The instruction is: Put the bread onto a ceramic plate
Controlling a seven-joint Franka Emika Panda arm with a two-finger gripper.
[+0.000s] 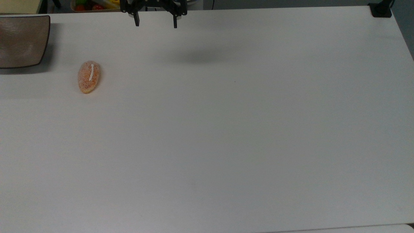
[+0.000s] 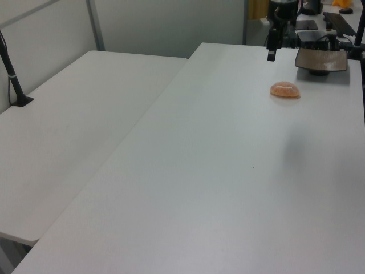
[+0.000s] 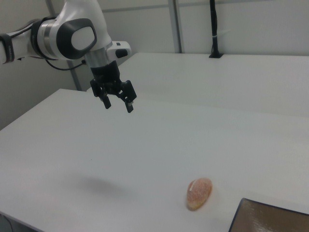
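— One arm [image 3: 58, 36] is in play; how does it sit?

— It reaches in from the right view's left, white and grey, its wrist bent so the black gripper [image 3: 117, 103] points down at the white table [image 1: 226, 129]. The gripper hangs well above the surface, with a soft shadow lying on the table beneath it.

— And the fingers [image 1: 137, 20]?

— Spread wide apart, with nothing between them. In the top view they poke down from the upper edge, two dark prongs side by side.

— Where is the bread [image 1: 88, 77]?

— Lying on the bare table, speckled side up with its white stripe showing, well apart from the gripper, toward the top view's left.

— Is it on the ceramic plate [image 1: 22, 40]?

— No. The plate sits near the top view's upper left corner, cut off by the edge, and the bread rests near its corner without touching it. In the left view the bread [image 2: 285, 89] lies in front of the plate [image 2: 321, 59], with the gripper [image 2: 272, 50] hanging to the left view's left of both.
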